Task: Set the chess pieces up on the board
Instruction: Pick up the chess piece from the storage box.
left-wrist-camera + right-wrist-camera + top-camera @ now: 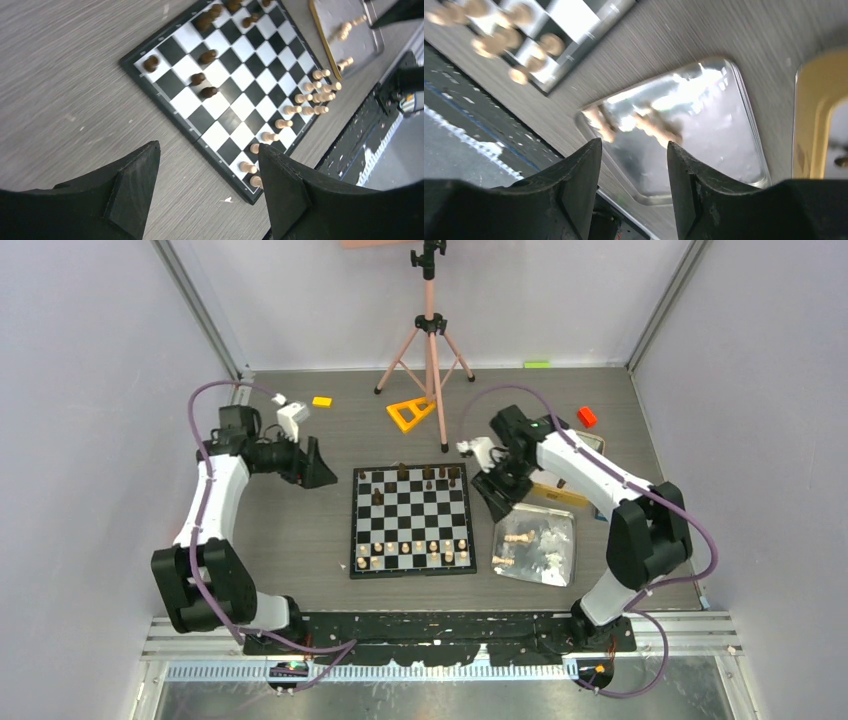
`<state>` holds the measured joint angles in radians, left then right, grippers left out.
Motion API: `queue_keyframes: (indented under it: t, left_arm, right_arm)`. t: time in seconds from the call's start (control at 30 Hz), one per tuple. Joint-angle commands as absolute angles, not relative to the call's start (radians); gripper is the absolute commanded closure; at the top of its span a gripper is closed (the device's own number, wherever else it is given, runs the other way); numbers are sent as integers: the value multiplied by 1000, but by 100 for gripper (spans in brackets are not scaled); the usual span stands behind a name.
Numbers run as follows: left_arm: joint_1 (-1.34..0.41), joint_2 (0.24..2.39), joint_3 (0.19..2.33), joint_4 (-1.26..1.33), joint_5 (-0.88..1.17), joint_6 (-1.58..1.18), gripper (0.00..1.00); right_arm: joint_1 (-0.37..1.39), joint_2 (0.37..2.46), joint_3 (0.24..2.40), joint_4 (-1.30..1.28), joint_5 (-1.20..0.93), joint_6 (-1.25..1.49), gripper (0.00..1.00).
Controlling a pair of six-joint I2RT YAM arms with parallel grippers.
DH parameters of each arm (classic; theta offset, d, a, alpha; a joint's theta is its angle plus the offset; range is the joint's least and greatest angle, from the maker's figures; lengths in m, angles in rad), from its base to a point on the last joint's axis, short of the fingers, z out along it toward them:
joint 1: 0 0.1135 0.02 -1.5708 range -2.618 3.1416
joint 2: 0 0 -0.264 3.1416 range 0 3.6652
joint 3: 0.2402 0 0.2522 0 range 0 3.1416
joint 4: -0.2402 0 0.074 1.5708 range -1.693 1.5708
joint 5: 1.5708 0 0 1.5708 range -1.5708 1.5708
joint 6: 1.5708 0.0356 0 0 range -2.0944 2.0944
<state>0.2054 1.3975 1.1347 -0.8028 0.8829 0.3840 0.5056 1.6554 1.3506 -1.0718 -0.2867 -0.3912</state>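
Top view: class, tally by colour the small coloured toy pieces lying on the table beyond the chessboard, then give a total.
Yellow: 2, the yellow block and the yellow triangle frame
Orange-red: 1, the orange-red block
Green: 1, the green piece
Total: 4

Probably a lab cell: plain panel walls [90, 360], tripod [431, 326].

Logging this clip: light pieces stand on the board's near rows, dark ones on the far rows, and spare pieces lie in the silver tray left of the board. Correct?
Not quite. The silver tray holding the spare pieces lies right of the board, not left; the top view shows it. The rest holds.
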Motion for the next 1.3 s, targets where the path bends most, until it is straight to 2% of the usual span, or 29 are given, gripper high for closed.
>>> queue_keyframes:
  t: [0.0, 0.3, 0.77, 1.0, 1.13, 1.27]
  left_arm:
    - [96, 1338, 1159, -769, 878, 420, 26]
    - [-123, 1383, 1216, -781, 789, 425, 27]
    - [-238, 1424, 1215, -750, 749, 403, 27]
    - [-338, 1482, 1253, -733, 708, 397, 27]
    - [-408, 1529, 1290, -720, 686, 386, 27]
    - [-480, 1579, 1320, -663, 680, 334, 27]
  right_arm:
    - [391, 1535, 1214, -973, -239, -418, 44]
    - [294, 1534, 1078, -932, -198, -436, 47]
    - [277, 1581, 1034, -925, -197, -435, 63]
    - [276, 1604, 1017, -931, -205, -435, 67]
    - [275, 1604, 1017, -938, -207, -434, 72]
    - [270, 1591, 1028, -946, -203, -427, 83]
